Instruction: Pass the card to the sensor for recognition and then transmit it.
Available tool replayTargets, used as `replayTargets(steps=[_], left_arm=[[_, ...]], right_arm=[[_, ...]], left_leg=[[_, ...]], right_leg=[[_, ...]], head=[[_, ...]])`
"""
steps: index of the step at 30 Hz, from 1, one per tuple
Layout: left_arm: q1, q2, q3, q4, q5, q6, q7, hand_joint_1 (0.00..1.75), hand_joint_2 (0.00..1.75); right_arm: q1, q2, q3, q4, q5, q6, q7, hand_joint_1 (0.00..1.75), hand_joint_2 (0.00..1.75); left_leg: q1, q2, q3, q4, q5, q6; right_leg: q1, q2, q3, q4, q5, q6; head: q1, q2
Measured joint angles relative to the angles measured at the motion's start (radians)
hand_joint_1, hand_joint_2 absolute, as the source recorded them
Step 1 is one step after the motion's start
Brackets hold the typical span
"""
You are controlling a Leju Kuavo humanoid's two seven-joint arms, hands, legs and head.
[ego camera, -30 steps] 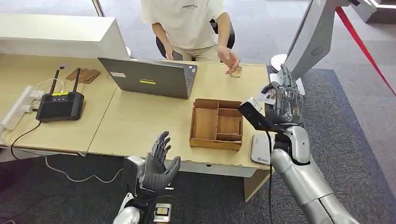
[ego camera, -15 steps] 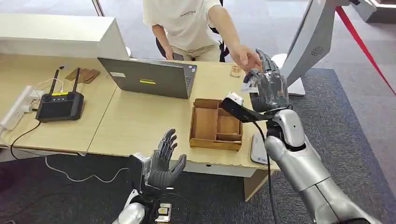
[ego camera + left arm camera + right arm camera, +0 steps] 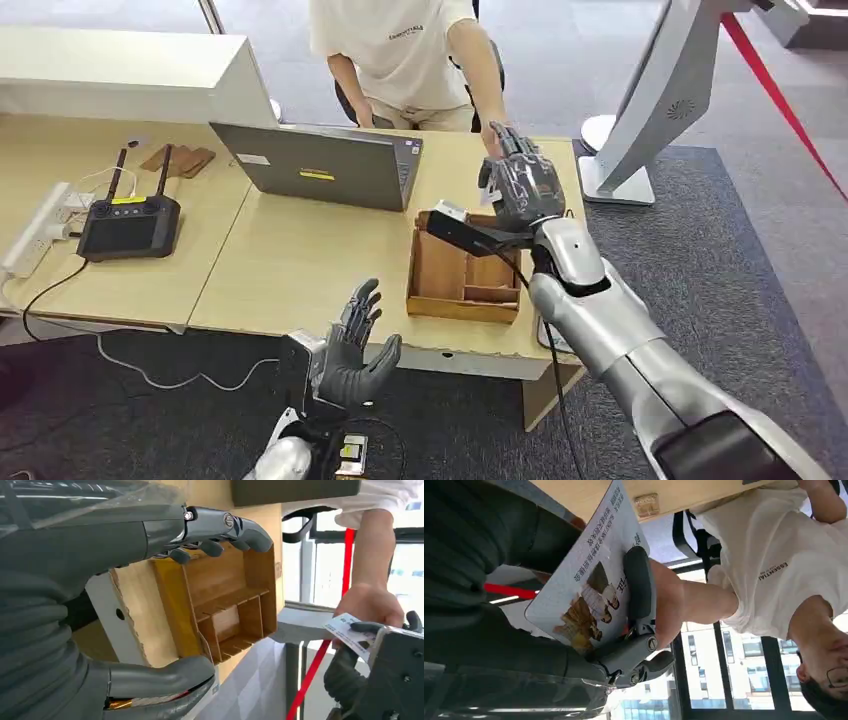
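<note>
Gripping card [image 3: 589,575], right hand [image 3: 520,185]

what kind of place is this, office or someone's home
Most likely an office or reception area, not a home. A person sits behind a long desk with a laptop on it, a white kiosk stand stands on grey carpet, and the right wrist view shows tall buildings through big windows.

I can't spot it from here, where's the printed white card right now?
The printed white card is in the right hand, held over the far right part of the desk just beyond the wooden divided tray, with the person's hand right at it.
</note>
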Motion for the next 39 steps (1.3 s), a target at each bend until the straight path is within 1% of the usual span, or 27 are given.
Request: replayTargets(steps=[10, 24, 25, 26, 28, 32, 39], left_arm=[[0.001, 0.002, 0.000, 0.005, 0.004, 0.000, -0.006, 0.00, 1.75], [0.000, 0.002, 0.001, 0.019, 0.019, 0.000, -0.024, 0.00, 1.75], [0.000, 0.002, 0.001, 0.020, 0.018, 0.000, -0.023, 0.00, 1.75], [0.000, 0.002, 0.001, 0.020, 0.016, 0.000, -0.023, 0.00, 1.75], [0.001, 0.002, 0.001, 0.021, 0.011, 0.000, -0.023, 0.00, 1.75], [0.001, 0.002, 0.002, 0.021, 0.008, 0.000, -0.023, 0.00, 1.75], [0.003, 0.002, 0.003, 0.022, 0.004, 0.000, -0.028, 0.00, 1.75]], right_arm=[[-0.019, 0.020, 0.037, 0.096, -0.011, -0.002, 0.009, 1.75, 1.75], [-0.041, 0.029, 0.058, 0.167, -0.046, -0.017, 0.012, 1.75, 1.75], [-0.043, 0.030, 0.059, 0.171, -0.050, -0.019, 0.012, 0.93, 1.75], [-0.044, 0.031, 0.061, 0.175, -0.053, -0.022, 0.012, 0.00, 1.75], [-0.045, 0.034, 0.063, 0.181, -0.056, -0.032, 0.011, 0.00, 1.75], [-0.045, 0.039, 0.070, 0.192, -0.061, -0.079, -0.001, 0.00, 1.75], [-0.051, 0.046, 0.078, 0.197, -0.119, -0.162, -0.031, 0.00, 1.75]], left_leg=[[0.000, 0.000, 0.000, 0.000, 0.000, 0.000], [0.000, 0.000, 0.000, 0.000, 0.000, 0.000], [0.000, 0.000, 0.000, 0.000, 0.000, 0.000], [0.000, 0.000, 0.000, 0.000, 0.000, 0.000], [0.000, 0.000, 0.000, 0.000, 0.000, 0.000], [0.000, 0.000, 0.000, 0.000, 0.000, 0.000], [0.000, 0.001, 0.000, 0.000, 0.000, 0.000]], right_leg=[[0.000, 0.000, 0.000, 0.000, 0.000, 0.000], [0.000, 0.000, 0.000, 0.000, 0.000, 0.000], [0.000, 0.000, 0.000, 0.000, 0.000, 0.000], [0.000, 0.000, 0.000, 0.000, 0.000, 0.000], [0.000, 0.000, -0.001, 0.000, 0.000, 0.000], [0.000, 0.000, -0.001, 0.000, 0.000, 0.000], [0.000, 0.000, 0.000, 0.000, 0.000, 0.000]], head=[[0.000, 0.000], [0.000, 0.000], [0.000, 0.000], [0.000, 0.000], [0.000, 0.000], [0.000, 0.000], [0.000, 0.000]])
